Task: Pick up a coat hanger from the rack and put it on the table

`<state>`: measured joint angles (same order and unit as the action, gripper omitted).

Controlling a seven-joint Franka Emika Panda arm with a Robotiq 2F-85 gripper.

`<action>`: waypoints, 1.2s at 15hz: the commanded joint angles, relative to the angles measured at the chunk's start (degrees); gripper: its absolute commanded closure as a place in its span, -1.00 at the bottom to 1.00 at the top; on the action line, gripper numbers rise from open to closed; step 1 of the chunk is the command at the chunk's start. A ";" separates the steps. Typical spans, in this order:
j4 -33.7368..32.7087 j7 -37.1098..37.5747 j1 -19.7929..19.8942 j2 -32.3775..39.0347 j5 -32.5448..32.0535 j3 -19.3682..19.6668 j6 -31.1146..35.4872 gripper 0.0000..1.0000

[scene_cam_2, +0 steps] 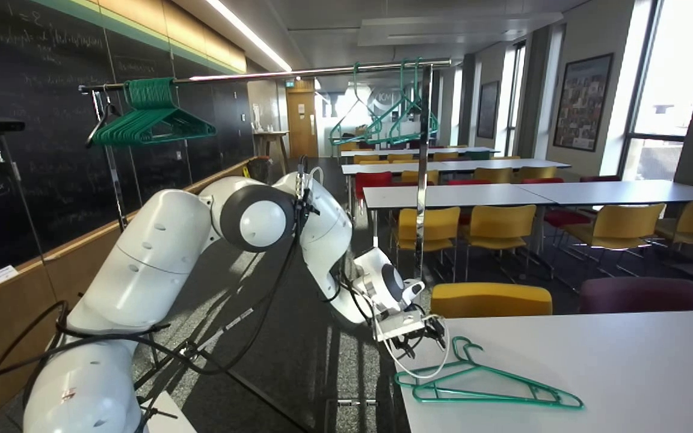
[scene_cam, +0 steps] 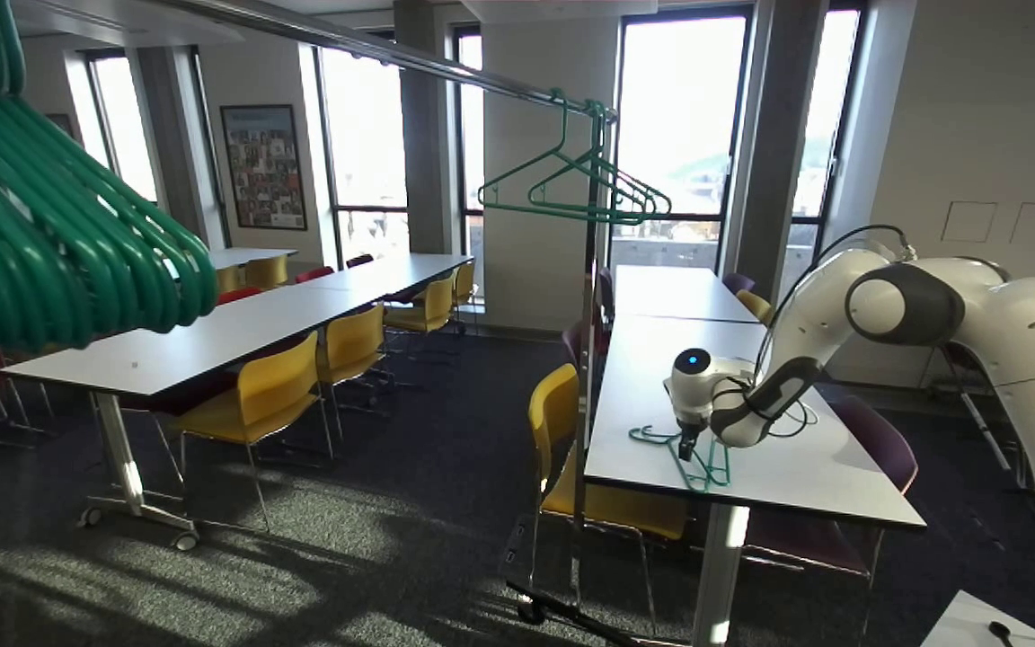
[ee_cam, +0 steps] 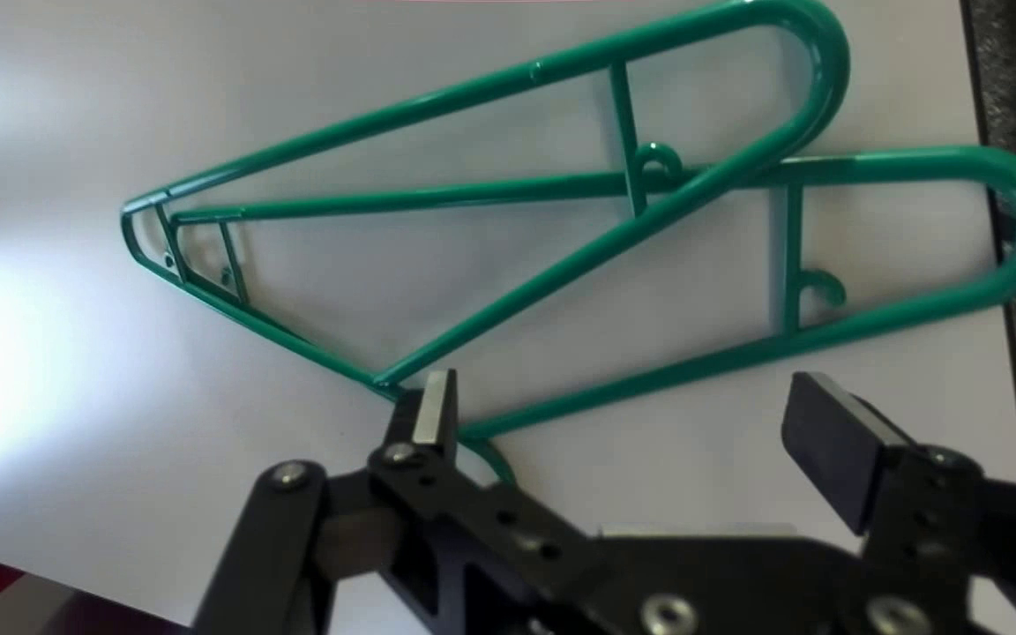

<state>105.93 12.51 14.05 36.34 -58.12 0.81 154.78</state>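
Two green coat hangers point(ee_cam: 508, 190) lie overlapping on the table point(scene_cam_2: 641, 361) — partly beneath the jaws (which stand apart)

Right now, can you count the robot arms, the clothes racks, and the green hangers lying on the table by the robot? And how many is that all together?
Robot arms: 1
Clothes racks: 1
Green hangers lying on the table: 2
Total: 4
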 commanded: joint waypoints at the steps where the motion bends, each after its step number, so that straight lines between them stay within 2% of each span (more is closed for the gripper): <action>1: 11.26 -13.28 4.43 -10.51 12.82 -2.16 10.50 -1.00; 4: 19.14 -23.65 5.91 -17.42 22.93 -4.67 20.09 -1.00; 5: 21.26 -24.71 10.67 -19.57 22.57 -10.41 21.79 -1.00; 6: 23.95 -27.89 13.15 -21.61 25.49 -14.09 24.10 -1.00; 7: 26.86 -31.22 15.88 -23.26 30.55 -19.06 25.72 -1.00; 8: 29.59 -32.90 16.71 -24.02 36.40 -23.33 25.54 -1.00; 9: 30.73 -33.68 18.03 -24.48 40.84 -27.75 23.61 -1.00; 11: 31.08 -35.59 21.83 -27.35 50.71 -36.87 13.95 -1.00; 12: 32.04 -35.81 24.27 -31.16 54.87 -40.38 7.94 -1.00; 13: 33.02 -32.86 21.64 -34.74 55.90 -38.14 3.61 -1.00; 15: 32.14 -31.31 21.13 -39.82 57.89 -38.21 -6.30 -1.00; 16: 31.15 -31.42 10.19 -42.52 59.21 -26.98 -11.26 -1.00; 17: 30.34 -29.20 8.08 -43.79 56.69 -24.07 -16.37 -1.00; 18: 29.35 -26.92 4.22 -44.60 53.55 -19.55 -21.44 -1.00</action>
<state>135.31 -18.83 28.23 -1.51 -1.41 -30.01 144.59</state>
